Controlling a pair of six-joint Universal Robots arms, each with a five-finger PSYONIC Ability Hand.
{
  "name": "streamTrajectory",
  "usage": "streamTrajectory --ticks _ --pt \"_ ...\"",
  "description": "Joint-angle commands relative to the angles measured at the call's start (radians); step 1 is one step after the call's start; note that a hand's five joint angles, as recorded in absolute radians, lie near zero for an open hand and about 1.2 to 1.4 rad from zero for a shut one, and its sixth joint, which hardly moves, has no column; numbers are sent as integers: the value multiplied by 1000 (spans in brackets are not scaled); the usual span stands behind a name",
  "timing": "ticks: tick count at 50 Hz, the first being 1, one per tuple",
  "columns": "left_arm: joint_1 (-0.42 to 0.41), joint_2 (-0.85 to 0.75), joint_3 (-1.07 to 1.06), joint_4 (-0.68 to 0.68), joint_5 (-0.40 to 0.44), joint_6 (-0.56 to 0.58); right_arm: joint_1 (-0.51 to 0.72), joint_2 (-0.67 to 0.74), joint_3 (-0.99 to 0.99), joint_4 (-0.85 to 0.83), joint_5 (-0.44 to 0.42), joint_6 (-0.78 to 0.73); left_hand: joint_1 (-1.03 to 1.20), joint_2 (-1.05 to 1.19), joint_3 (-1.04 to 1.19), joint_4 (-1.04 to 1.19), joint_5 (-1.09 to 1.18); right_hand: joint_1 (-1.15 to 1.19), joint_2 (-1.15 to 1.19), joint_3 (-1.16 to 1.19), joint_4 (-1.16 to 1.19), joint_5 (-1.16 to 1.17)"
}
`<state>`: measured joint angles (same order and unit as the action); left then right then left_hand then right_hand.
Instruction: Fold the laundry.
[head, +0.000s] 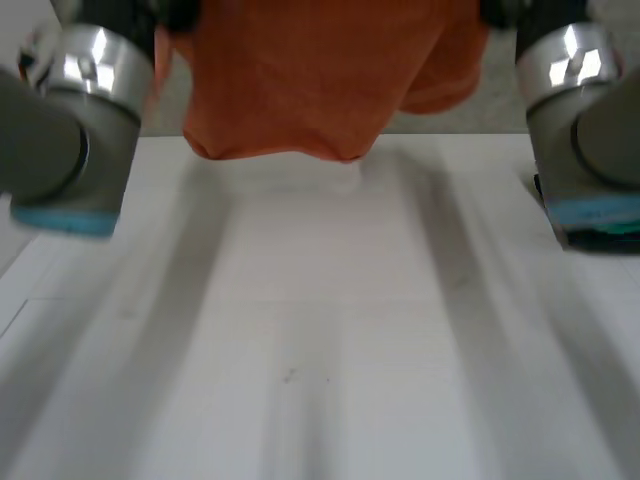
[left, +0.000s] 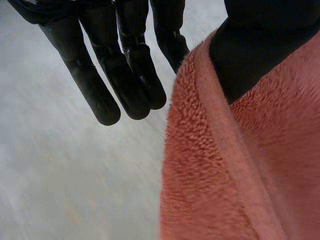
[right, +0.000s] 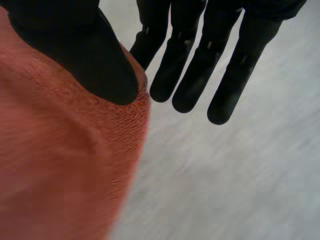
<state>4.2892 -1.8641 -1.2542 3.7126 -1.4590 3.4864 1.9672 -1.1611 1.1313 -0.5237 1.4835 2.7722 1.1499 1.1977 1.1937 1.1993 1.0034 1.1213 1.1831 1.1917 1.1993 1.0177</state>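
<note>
An orange towel (head: 320, 70) hangs bunched between my two raised arms, its lower end just above the far part of the white table (head: 320, 350). In the left wrist view my left hand (left: 130, 75) pinches the towel's hemmed edge (left: 200, 150) between its thumb (left: 255, 50) and one finger; its other fingers stretch out beside the cloth. My right hand (right: 200, 70) holds the other side the same way, with its thumb (right: 95, 55) pressed on the towel (right: 60, 160) and its remaining fingers straight and free.
My left forearm (head: 70, 130) and right forearm (head: 585, 130) stand at either side of the table. Bare white tabletop lies under and in front of the hanging towel.
</note>
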Motion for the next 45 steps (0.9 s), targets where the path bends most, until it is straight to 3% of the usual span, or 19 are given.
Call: streamTrajectory --ticks 1,7,13,21,32,39,43,45 --pt "-6 123 -405 -69 5 7 -8 -34 270 313 -52 -8 246 199 203 197 218 275 213 205 197 204" --pt "-8 38 -589 -62 3 10 -8 -22 435 376 -101 -19 246 199 203 197 218 275 213 205 197 204" --pt "3 -93 -597 -57 5 63 -8 35 478 370 -134 -29 246 199 203 197 218 275 213 205 197 204" --pt "75 -112 -599 -59 5 86 -11 35 476 366 -132 -23 -516 -563 -559 -565 -544 275 213 205 197 204" --pt "67 -72 -668 -89 -24 91 -37 34 486 366 -103 -20 -534 -582 -578 -584 -562 275 213 205 197 204" --pt "78 -13 -722 -86 -92 95 -36 34 484 367 -97 -22 -505 -553 -549 -554 -533 275 213 205 197 204" --pt "115 -15 -723 -86 -129 97 -36 34 487 367 -98 -22 -361 -409 -405 -411 -389 275 213 205 197 204" --pt "145 -18 -725 -86 -132 97 -34 34 487 367 -97 -23 -162 -210 -206 -212 -190 275 213 205 197 204"
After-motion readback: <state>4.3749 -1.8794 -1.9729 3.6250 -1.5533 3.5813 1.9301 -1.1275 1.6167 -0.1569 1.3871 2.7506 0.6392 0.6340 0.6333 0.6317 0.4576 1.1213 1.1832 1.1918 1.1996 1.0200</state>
